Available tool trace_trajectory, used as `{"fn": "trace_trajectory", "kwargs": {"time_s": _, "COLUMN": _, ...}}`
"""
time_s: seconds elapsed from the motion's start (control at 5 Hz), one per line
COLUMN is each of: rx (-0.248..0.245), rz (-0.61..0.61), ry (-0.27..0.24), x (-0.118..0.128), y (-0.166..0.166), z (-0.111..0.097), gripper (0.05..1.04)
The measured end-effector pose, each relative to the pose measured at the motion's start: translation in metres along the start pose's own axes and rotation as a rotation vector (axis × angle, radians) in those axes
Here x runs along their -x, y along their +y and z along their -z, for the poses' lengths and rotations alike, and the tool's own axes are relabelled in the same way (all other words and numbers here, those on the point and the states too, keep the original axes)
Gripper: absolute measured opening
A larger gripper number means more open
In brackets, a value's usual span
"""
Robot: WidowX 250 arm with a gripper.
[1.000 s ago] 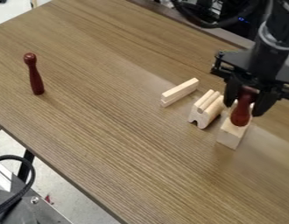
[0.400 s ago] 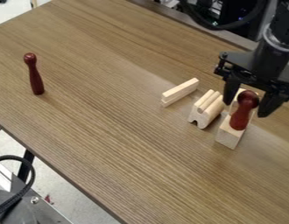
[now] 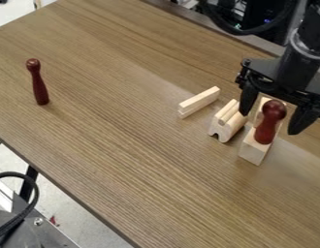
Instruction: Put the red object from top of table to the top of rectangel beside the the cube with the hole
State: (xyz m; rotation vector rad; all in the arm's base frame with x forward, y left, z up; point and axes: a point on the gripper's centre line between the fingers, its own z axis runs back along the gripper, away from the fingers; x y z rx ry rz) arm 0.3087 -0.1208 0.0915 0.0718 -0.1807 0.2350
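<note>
Black two-finger tool (image 3: 269, 123): right side of the frame, hanging down over the pale blocks; its fingers (image 3: 248, 100) are apart, one on each side of the red peg's head, with a gap between them and it.
Glossy dark-red peg with a round head (image 3: 267, 128): right of the frame, upright, head up, its foot on the top of the pale rectangular wooden block.
Pale rectangular wooden block (image 3: 254, 151): under that peg, on the surface; more pale wood (image 3: 263, 102) shows behind the peg — partly hidden, so its exact shape is hard to tell.
Pale grooved wooden block (image 3: 226, 128): just left of the rectangular one, ridges along its top and an arched notch in the end facing the lower left.
Pair of pale wooden bars (image 3: 200, 101): centre right, lying together, farther left than the grooved block.
Second dark-red peg (image 3: 38, 83): upper left of the frame, well apart from the blocks, head up.
Brown wood-grain surface (image 3: 136, 140): running across the frame — it carries the blocks and both pegs.
</note>
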Motion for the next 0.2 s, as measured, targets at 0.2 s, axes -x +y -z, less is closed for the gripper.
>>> {"fn": "trace_trajectory", "kwargs": {"time_s": 0.2, "rx": 0.039, "rz": -0.026, "ry": -0.034, "x": -0.003, "y": 0.0063, "z": -0.0227, "gripper": 0.999}}
